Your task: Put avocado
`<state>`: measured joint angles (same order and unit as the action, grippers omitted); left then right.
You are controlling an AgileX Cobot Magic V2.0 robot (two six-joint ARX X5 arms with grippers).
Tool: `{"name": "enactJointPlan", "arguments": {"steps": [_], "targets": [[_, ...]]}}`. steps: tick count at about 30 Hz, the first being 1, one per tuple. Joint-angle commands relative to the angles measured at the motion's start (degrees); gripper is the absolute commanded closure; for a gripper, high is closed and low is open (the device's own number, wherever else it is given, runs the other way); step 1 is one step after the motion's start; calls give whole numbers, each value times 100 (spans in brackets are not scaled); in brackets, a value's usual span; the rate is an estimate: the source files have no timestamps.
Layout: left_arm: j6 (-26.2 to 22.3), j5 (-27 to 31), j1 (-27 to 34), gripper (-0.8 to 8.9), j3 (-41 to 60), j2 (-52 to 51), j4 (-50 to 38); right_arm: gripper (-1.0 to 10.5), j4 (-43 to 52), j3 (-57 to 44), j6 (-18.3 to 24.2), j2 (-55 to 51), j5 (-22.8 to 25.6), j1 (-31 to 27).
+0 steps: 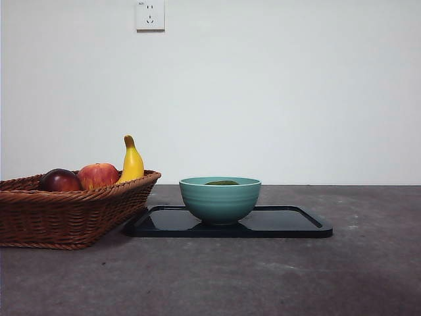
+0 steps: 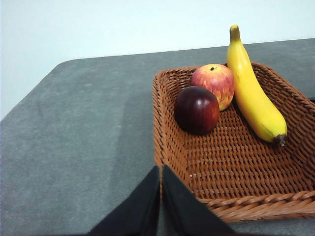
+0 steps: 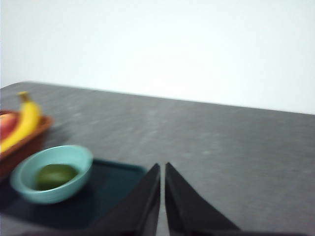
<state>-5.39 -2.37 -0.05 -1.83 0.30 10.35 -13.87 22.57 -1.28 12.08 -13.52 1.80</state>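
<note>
The dull dark-green avocado point(image 3: 55, 175) lies inside the teal bowl point(image 1: 220, 197), which stands on a black tray point(image 1: 289, 222). In the front view only its top point(image 1: 222, 183) shows above the bowl's rim. My right gripper point(image 3: 162, 172) is shut and empty, raised above the table beside the tray, away from the bowl point(image 3: 51, 172). My left gripper point(image 2: 160, 174) is shut and empty, held just outside the near rim of the wicker basket point(image 2: 236, 167). Neither arm shows in the front view.
The wicker basket point(image 1: 66, 210) stands left of the tray and holds a dark red-purple fruit point(image 2: 197, 109), a red apple point(image 2: 214, 83) and a banana point(image 2: 253, 93). A wall with a socket point(image 1: 150, 14) is behind the table.
</note>
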Motion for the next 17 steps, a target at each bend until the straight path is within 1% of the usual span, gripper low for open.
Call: {"name": "enactJointPlan", "arguments": {"steps": [1,3,5,11,17], "targets": [[11,7,9,807,118,-11,39,940,442,-511,24,-319,59,-129],[11,7,9,807,118,-11,39,940,658,-844,24,-525,118,-184],[11,7,9,807,118,-11,39,940,837,-1169,15,-710,297,-203],[11,7,9,807,118,-11,39,940,1014,-1816,-138,-1045,612,-205],[11,7,9,807,118,-11,39,940,1040,-2199,-339,-1187,625,-205]]}}
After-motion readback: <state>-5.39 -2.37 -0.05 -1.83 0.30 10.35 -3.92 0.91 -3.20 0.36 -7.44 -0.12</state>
